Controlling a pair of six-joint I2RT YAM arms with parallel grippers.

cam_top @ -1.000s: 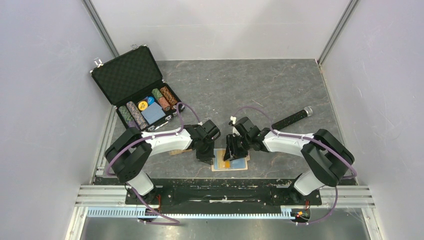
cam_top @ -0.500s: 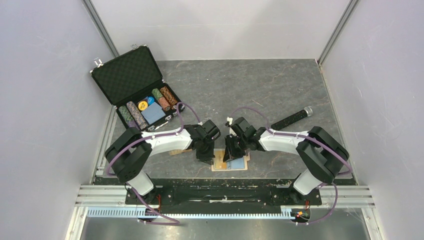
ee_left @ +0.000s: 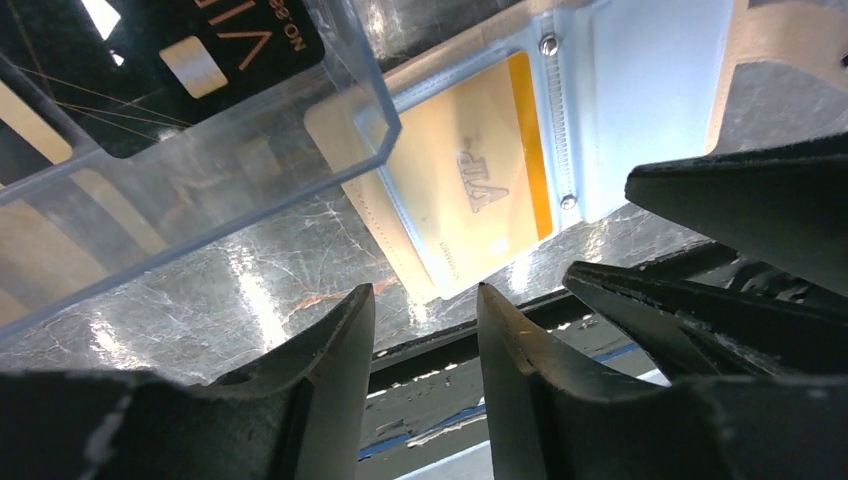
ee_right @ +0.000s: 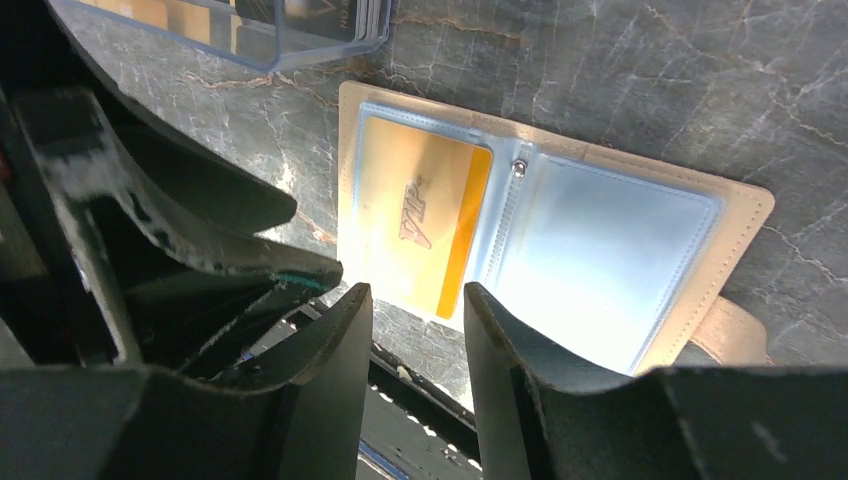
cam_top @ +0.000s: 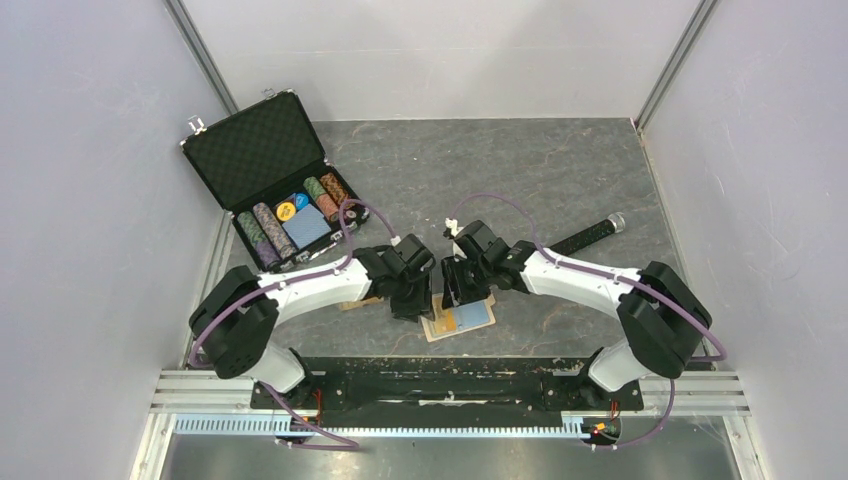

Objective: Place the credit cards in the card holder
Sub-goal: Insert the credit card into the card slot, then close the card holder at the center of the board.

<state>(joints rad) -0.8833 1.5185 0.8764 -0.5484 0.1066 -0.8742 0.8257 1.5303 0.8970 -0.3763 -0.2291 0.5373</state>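
The tan card holder (cam_top: 462, 319) lies open on the table near the front edge, light blue pockets up. In the right wrist view the orange-gold card (ee_right: 420, 225) sits in the holder's left pocket and the right pocket (ee_right: 600, 260) is empty. The gold card also shows in the left wrist view (ee_left: 470, 190). A black card (ee_left: 200, 50) lies inside the clear plastic box (ee_left: 230, 190). My left gripper (ee_left: 425, 300) is open and empty, just left of the holder. My right gripper (ee_right: 410, 295) is open and empty, above the holder's far edge. The two grippers (cam_top: 412, 308) (cam_top: 452, 297) are close together.
The open black poker-chip case (cam_top: 275, 180) with chips and a blue deck stands at the back left. A black cylinder (cam_top: 585, 237) lies to the right. The clear box (ee_right: 230, 30) lies to the left of the holder, under my left arm. The black frame rail (cam_top: 450, 375) runs along the front.
The card holder has turned slightly counter-clockwise. My right gripper has moved up and a bit back; my left arm has stretched out more. My left gripper has opened; my right gripper stays open.
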